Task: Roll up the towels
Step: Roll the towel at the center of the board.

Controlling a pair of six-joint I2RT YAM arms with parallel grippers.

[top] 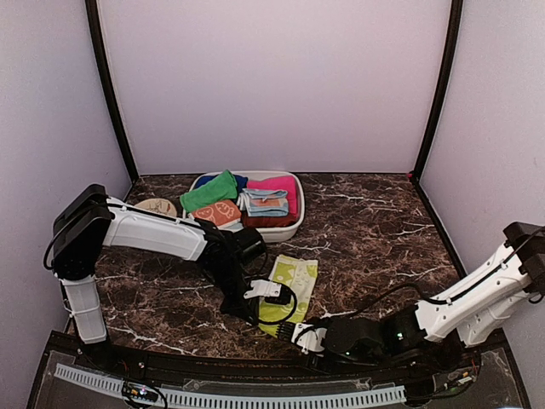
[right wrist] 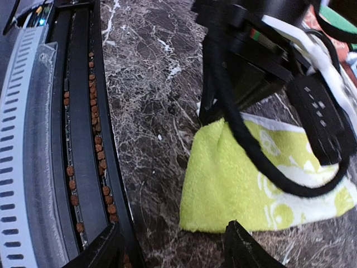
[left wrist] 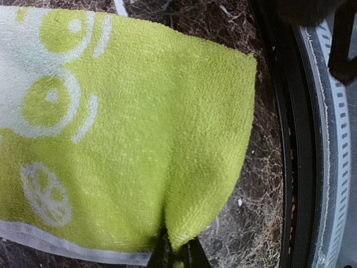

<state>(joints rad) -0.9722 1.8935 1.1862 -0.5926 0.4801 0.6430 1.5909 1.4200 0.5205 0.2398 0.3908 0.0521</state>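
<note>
Closest to the lens, at the bottom of the left wrist view, the left gripper [left wrist: 175,254] has its fingers pressed together on a pinch of the printed towel [left wrist: 122,128], and the terry puckers into a fold above the grip. That towel lies flat on the marble-patterned table [top: 383,247], between the white tub [top: 295,228] and the near rail [top: 255,396], with its near end at the two grippers. The right gripper [right wrist: 175,248] stands wide and holds nothing; the towel's free near corner lies just ahead of its fingers. The plain green towel [top: 210,191] rests in the tub among the other cloths [top: 272,200].

The step in hand looks like starting the roll at the near hem. To do it well, I judge, the right gripper should take the free corner at the same depth as the left one's pinch, so both ends of the hem rise level. The hem then goes over low, towards the tub, in small turns, each pressed down so the soft cloth winds tight. A lopsided grip would give a cone, not a roll. The black cable [right wrist: 248,148] of the left arm hangs over the cloth and could snag it.
</note>
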